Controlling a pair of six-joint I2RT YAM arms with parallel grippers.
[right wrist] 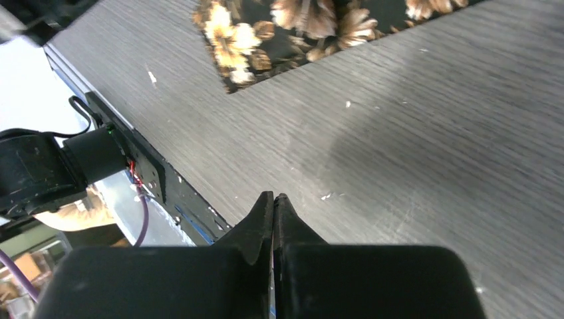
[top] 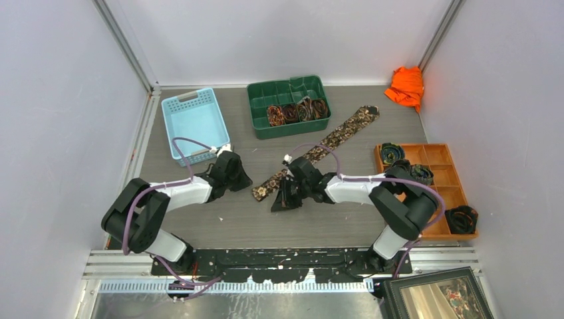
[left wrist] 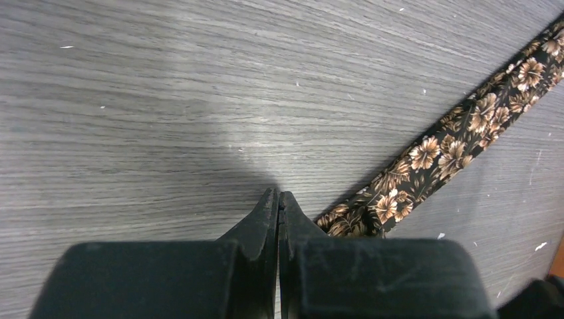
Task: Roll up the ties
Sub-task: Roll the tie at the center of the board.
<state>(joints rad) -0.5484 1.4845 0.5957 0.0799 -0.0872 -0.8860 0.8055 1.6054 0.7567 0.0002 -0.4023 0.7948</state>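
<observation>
On the grey wood-grain counter, the overhead view alone shows the whole layout: one flat tie stretches diagonally across the middle, and more ties sit as spiral coils in a green plastic bin behind it. The left gripper reaches in low from the left, and the right gripper bends down from the right, both near the tie's near end. The left wrist view adds the detail that the left gripper is closed on nothing, tips hanging over bare counter just beside the tie, whose black fabric carries tan flowers. The right wrist view shows the right gripper also closed and empty, apart from the tie's end, with the counter's black front rail beyond.
</observation>
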